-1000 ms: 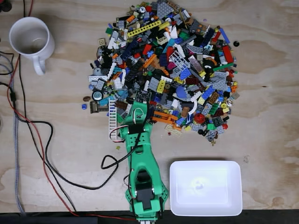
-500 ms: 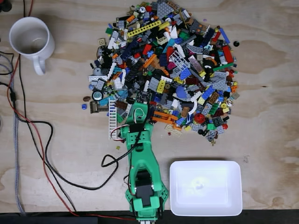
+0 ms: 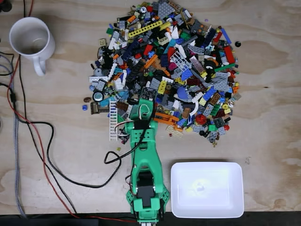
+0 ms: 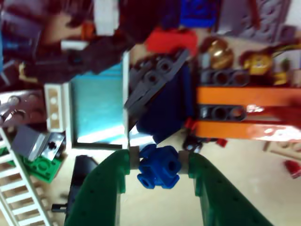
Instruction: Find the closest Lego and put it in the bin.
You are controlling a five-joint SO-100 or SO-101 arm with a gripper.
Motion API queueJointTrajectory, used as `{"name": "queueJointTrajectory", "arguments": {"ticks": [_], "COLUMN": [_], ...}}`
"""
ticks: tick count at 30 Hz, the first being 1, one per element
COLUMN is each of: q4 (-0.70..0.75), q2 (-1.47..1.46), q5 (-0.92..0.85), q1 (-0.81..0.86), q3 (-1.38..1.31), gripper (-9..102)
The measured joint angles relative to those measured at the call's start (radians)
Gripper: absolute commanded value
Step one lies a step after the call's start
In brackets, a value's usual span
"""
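Wrist view: the green two-finger gripper (image 4: 159, 165) has its jaws nearly closed, pinching a small blue knobbly Lego connector (image 4: 159, 166) at the pile's near edge. Lift straight up before swinging right toward the white rectangular plastic bin (image 3: 207, 189), avoiding neighbouring bricks.

Dense Lego pile (image 3: 169, 66) blocks ahead; bare table (image 3: 70, 141) lies around white bin (image 3: 207, 209).

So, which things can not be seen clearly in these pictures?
- Blue Lego between the gripper fingers: hidden under the green arm in the fixed view.
- Small thing in the white bin: washed out by glare, fixed view.
- Upper part of the Lego pile: blurred, wrist view.
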Motion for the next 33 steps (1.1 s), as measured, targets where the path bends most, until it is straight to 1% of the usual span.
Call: {"name": "queueJointTrajectory", "arguments": {"ticks": [7, 10, 14, 17, 21, 25, 26, 28, 29, 31, 33], "q4": [0.086, 0.103, 0.183, 0.224, 0.296, 0.456, 0.477, 0.495, 0.489, 0.471, 0.460], "q2": [0.094, 0.141, 0.207, 0.262, 0.327, 0.400, 0.426, 0.468, 0.492, 0.526, 0.541], "q5": [-0.160, -0.199, -0.252, -0.305, -0.382, -0.460, -0.479, -0.508, -0.518, -0.531, -0.531], "q1": [0.393, 0.565, 0.853, 0.960, 1.216, 1.361, 1.393, 1.448, 1.462, 1.465, 1.474], "q3": [-0.169, -0.173, -0.173, -0.175, -0.150, -0.129, -0.110, -0.067, -0.046, 0.015, 0.044], "gripper": [5, 5, 5, 5, 4, 4, 4, 6, 9, 19, 21]}}
